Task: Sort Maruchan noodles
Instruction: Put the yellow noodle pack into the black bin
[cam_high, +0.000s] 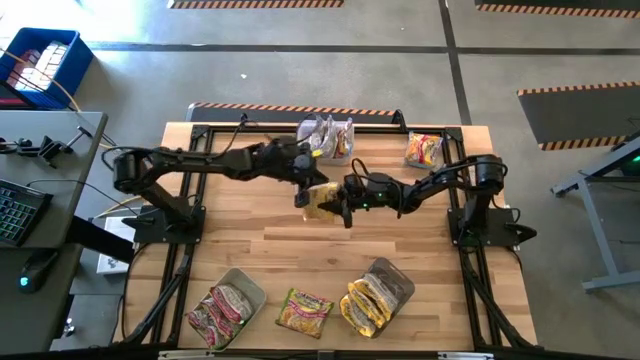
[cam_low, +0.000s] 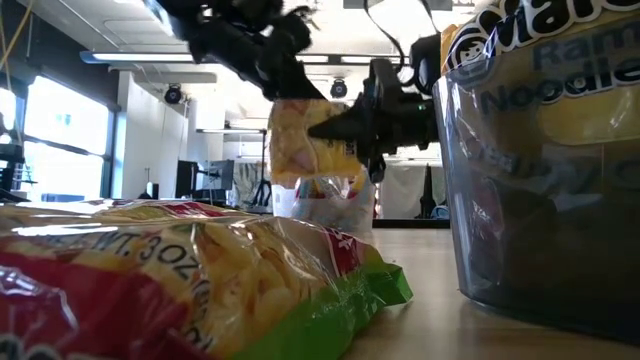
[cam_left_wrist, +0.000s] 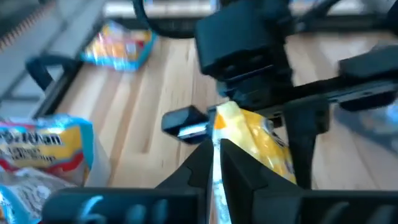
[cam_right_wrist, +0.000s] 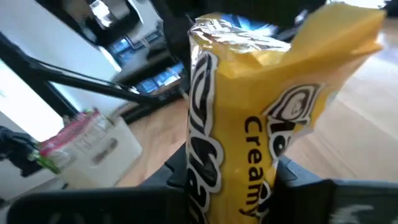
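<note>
A yellow Maruchan noodle packet (cam_high: 323, 200) hangs in the air above the middle of the table, between my two grippers. My left gripper (cam_high: 304, 188) reaches in from the table's left, slanting down, and is shut on the packet (cam_left_wrist: 261, 143). My right gripper (cam_high: 345, 205) comes in level from the table's right and is closed on the same packet (cam_right_wrist: 242, 124). In the low view the packet (cam_low: 305, 140) hangs upright, clear of the table. My left gripper pinches the packet's thin sealed top edge (cam_left_wrist: 217, 144) between its two shut fingers, slanting down from the table's left. The packet hangs below the fingers, clear of the table. My right gripper has the packet's body (cam_right_wrist: 214, 168) between its two fingers (cam_right_wrist: 292, 177), one on each side. The fingers come at it about level from the table's right (cam_low: 345, 130). The packet stands upright in the hold, lifted clear.
A clear tub (cam_high: 327, 135) with silvery packets stands at the far edge, and a loose packet (cam_high: 424, 148) lies at the far right. Near the front edge stand a tub of red packets (cam_high: 228, 305) and a tub of yellow ones (cam_high: 378, 295), with a loose packet (cam_high: 304, 310) between them.
</note>
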